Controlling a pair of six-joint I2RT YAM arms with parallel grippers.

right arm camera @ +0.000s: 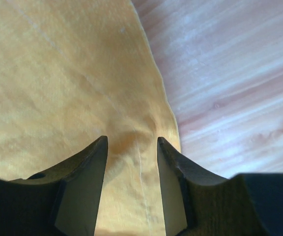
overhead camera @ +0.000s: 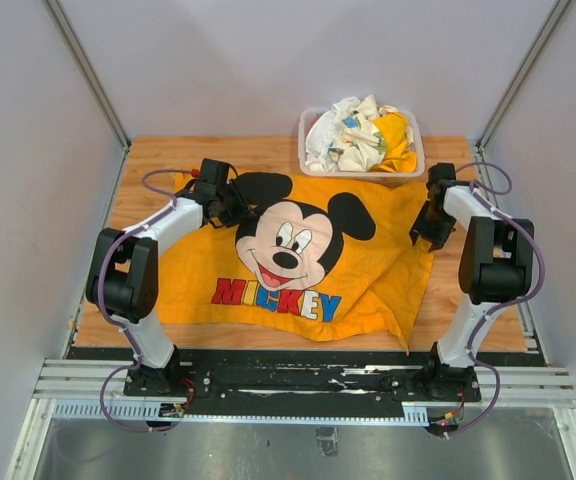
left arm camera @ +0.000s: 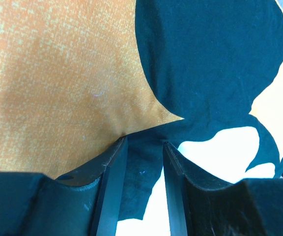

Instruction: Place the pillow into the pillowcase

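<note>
**Top view.** The orange-yellow pillowcase [overhead camera: 368,290] lies spread over the middle of the wooden table [overhead camera: 268,150]. Its mouse face and coloured letters face up, and its right part is rumpled into folds. At upper centre-right, just beyond the pillowcase's far edge, a clear bin [overhead camera: 304,140] holds crumpled white and yellow cloths [overhead camera: 353,135]. The left claw [overhead camera: 233,205] sits on the upper-left part of the pillowcase, beside the printed black ear. The right claw [overhead camera: 428,232] sits at the pillowcase's right edge, below and to the right of the bin.

**Left wrist view.** Orange cloth fills the upper left of the frame, and the black and white print fills the right. The left claw [left arm camera: 144,145] is partly open at the pillowcase [left arm camera: 58,73]: a raised ridge of dark cloth runs between its two fingers [left arm camera: 107,187] at bottom centre.

**Right wrist view.** The pillowcase [right arm camera: 58,73] covers the left and centre of the frame. Its hem runs from top centre down to the right fingertip, with bare table [right arm camera: 230,73] to its right. The right claw [right arm camera: 131,142] straddles a slight pucker of cloth just inside the hem. It is not pinching the cloth.
</note>
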